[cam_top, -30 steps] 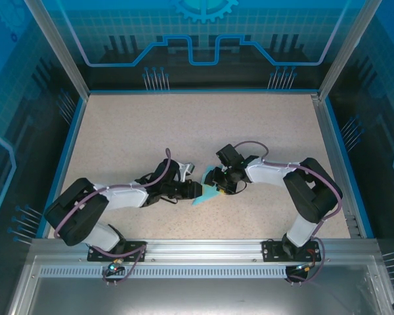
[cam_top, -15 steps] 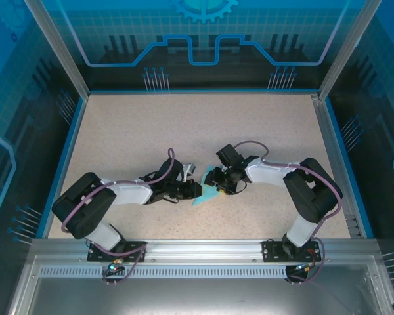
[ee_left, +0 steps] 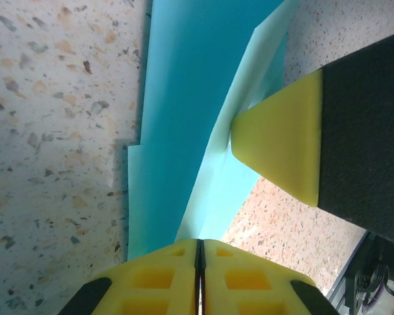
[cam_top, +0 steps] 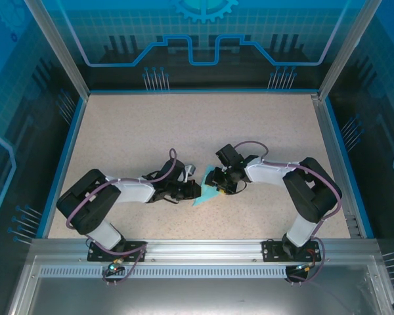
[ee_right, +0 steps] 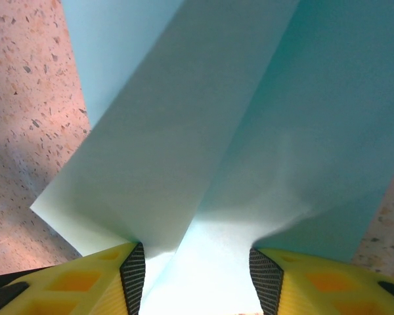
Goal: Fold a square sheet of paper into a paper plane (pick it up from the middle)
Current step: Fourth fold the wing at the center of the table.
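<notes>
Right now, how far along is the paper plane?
Done: the sheet of paper is already creased into overlapping long flaps, no longer a flat square. In hand: the left gripper is shut on its edge; the open right gripper straddles a raised fold. Left: no pointed dart with wings visible yet.

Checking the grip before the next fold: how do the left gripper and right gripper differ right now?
The left gripper is shut on an edge of the cyan paper; the right gripper stands open, paper between its fingers. The left gripper reaches in from the left, the right gripper from the right. Both have yellow fingers.
</notes>
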`<control>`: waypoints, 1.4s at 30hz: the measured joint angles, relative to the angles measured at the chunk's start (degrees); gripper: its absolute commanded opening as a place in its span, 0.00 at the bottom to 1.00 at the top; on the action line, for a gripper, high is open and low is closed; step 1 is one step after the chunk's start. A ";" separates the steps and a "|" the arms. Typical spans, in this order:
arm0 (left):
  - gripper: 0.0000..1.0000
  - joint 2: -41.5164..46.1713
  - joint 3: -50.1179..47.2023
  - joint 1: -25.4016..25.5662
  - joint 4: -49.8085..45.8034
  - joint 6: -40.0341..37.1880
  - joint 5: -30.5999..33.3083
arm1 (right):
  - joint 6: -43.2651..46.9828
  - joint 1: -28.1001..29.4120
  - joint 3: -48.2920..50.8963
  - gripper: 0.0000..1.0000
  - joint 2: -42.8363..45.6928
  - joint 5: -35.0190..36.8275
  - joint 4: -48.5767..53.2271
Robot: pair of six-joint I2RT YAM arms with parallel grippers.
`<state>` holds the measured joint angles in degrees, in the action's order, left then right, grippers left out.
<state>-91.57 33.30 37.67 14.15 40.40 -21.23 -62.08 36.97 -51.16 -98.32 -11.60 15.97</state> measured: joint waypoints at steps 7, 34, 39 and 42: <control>0.10 -0.37 0.39 0.00 -0.63 0.00 0.44 | -0.07 0.02 -1.31 0.51 -0.85 0.11 1.75; 0.07 -2.32 1.86 0.00 -2.12 0.00 0.87 | -0.83 -0.26 -8.50 0.46 -6.19 -0.04 11.34; 0.07 -2.29 1.86 0.00 -2.34 0.00 0.94 | -0.74 -0.26 -9.90 0.48 -7.37 -0.39 13.11; 0.07 -2.25 1.86 0.00 -2.51 0.00 1.36 | -0.63 -0.26 -10.71 0.50 -8.00 -0.48 14.12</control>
<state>-93.82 35.16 37.67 11.64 40.40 -19.88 -62.72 36.71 -61.87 -106.32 -12.08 30.09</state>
